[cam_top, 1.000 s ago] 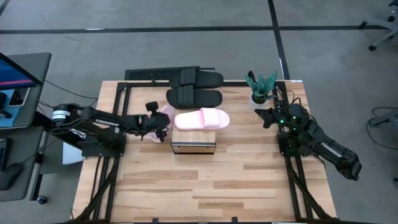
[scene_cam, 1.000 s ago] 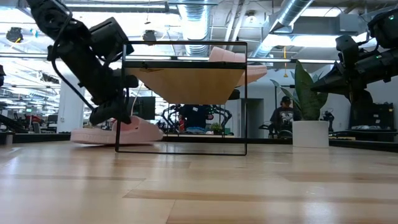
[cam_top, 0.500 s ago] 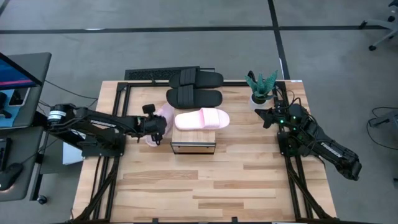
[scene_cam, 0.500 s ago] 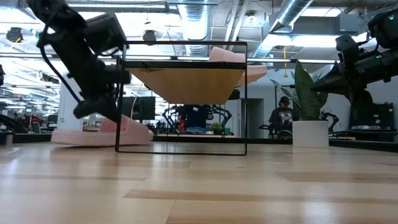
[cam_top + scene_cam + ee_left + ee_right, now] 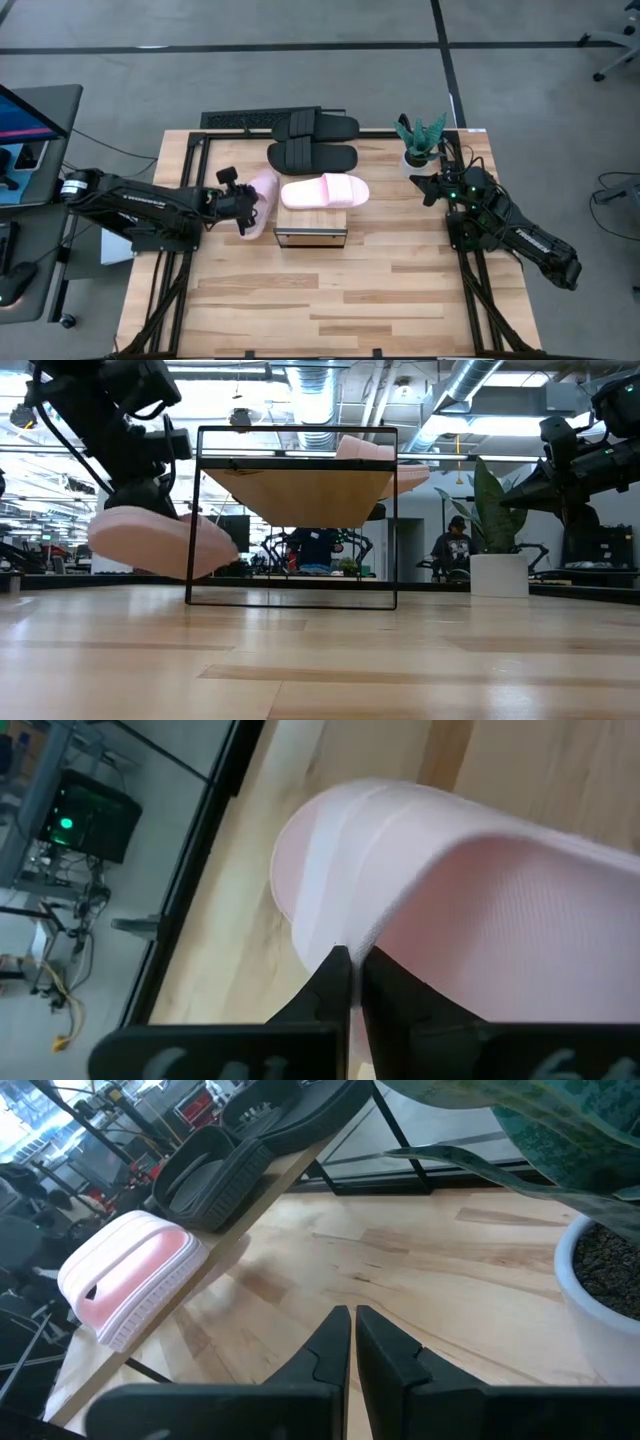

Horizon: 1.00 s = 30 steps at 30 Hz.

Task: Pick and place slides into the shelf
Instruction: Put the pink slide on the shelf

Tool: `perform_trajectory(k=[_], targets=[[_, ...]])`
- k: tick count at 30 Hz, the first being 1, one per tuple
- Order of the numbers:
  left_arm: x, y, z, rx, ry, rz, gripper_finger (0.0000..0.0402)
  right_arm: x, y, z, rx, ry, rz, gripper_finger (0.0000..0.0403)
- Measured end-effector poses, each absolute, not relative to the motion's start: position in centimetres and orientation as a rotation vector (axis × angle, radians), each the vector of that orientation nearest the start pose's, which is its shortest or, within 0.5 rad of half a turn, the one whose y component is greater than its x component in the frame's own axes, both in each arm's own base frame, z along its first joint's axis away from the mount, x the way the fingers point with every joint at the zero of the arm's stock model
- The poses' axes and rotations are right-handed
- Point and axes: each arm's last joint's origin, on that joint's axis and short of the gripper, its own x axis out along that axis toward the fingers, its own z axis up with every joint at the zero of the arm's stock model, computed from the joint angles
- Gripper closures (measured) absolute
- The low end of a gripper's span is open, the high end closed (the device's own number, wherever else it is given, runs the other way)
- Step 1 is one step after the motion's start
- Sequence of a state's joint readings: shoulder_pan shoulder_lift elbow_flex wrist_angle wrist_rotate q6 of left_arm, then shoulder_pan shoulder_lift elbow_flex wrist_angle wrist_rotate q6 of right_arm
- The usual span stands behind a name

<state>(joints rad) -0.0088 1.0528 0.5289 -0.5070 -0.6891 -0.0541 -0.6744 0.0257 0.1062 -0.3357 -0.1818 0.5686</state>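
At left of centre in the high view, the left tool (image 5: 243, 203) is clamped on a pale pink slide (image 5: 262, 190), lifted clear of the desk (image 5: 330, 290) beside the shelf (image 5: 311, 238). A second pink slide (image 5: 325, 192), with a wide ribbed strap, lies on the shelf's plank. Two matte black slides (image 5: 312, 141) sit at the desk's upper edge. The right tool (image 5: 418, 183), fingers closed and empty, waits at right near a potted plant (image 5: 419, 140).

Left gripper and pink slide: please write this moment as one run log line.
left gripper: shut on pale pink slide, lifted | second pink slide: on wood-top shelf | right gripper: shut, waiting
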Motion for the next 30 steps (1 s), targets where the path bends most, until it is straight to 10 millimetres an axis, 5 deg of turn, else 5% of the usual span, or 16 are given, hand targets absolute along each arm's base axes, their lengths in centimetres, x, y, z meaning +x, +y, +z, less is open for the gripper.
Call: perform_trajectory(k=[18, 30], targets=[[16.6, -1.2, 18.0, 0.231, 0.987, 0.612, 0.0401, 7.2, -5.1, 16.6, 0.661, 0.089, -0.546, 0.039], [16.1, -3.0, 20.0, 0.199, 0.942, 0.657, 0.0401, 7.2, -5.1, 16.6, 0.661, 0.09, -0.546, 0.039]])
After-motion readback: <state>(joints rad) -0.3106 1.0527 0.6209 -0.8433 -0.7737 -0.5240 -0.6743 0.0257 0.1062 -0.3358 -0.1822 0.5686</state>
